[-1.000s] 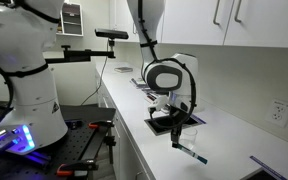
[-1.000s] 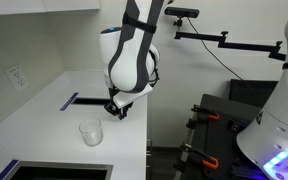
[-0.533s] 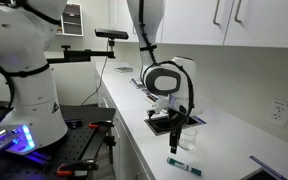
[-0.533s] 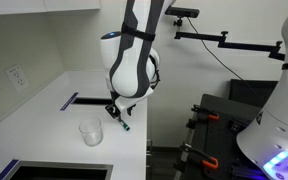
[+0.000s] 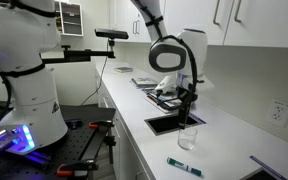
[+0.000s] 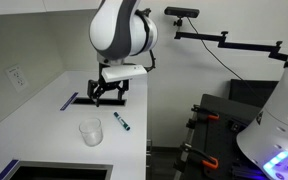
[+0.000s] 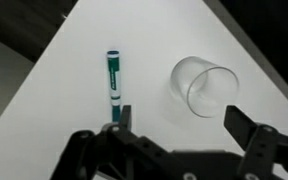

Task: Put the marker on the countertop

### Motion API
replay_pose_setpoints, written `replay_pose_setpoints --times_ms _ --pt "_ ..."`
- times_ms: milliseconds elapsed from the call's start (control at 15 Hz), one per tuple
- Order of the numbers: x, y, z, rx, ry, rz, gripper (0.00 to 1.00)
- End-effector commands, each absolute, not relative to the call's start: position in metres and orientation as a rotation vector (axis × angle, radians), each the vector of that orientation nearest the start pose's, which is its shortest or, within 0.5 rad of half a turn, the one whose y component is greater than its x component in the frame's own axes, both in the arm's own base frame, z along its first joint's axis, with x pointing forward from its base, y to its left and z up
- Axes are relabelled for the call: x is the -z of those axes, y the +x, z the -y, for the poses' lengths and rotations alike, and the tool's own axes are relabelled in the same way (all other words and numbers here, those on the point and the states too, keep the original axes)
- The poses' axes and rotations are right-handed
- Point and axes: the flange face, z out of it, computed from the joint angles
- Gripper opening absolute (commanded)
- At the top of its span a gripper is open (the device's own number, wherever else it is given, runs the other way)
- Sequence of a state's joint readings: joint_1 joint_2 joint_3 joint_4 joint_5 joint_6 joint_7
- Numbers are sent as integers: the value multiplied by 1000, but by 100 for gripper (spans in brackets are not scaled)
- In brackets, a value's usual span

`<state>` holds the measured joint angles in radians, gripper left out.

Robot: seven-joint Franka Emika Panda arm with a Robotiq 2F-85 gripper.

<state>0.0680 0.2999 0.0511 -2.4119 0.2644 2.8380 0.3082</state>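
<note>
Countertop: a long, smooth white counter (image 5: 234,140), seen in both exterior views (image 6: 44,110) and filling most of the wrist view (image 7: 84,110).
Cabinets: white upper cabinets (image 5: 254,25) hang on the wall above the counter.
Arm: the white Franka arm (image 5: 169,55) reaches over the counter, its bulky wrist housing well clear of the surface (image 6: 124,35).
Recess: a dark rectangular cut-out (image 5: 174,124) is sunk into the counter below the arm. It shows as a dark strip in an exterior view (image 6: 69,101).
Gripper: the black Robotiq gripper (image 5: 188,118) points down and hangs above the counter, touching nothing. In the wrist view (image 7: 177,115) its jaws are spread wide with the clear glass showing between them, but it grips nothing. An exterior view (image 6: 106,98) also shows it raised off the surface.
Glass: a small clear cup (image 5: 188,139) stands upright on the counter beside the recess. It sits near the marker but apart from it (image 6: 90,131) (image 7: 204,87).
Marker: the dark teal stick with a lighter band (image 7: 113,82) lies flat on the white countertop, free of the gripper. It rests close to the counter's front edge (image 5: 185,166), a short way from the glass (image 6: 122,122).
</note>
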Motion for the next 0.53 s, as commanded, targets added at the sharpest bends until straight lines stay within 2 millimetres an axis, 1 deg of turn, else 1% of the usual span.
replay_pose_setpoints --times_ms 0,67,200,333,467 --pt "-241 494 -49 60 -2905 -549 100" --pt "-250 493 -48 34 -2914 -517 100" --pt "-261 487 -48 -27 -2967 -472 100" --pt "-266 483 -48 -67 -3028 -418 100" --pt "-266 480 -51 -78 -3078 -317 100"
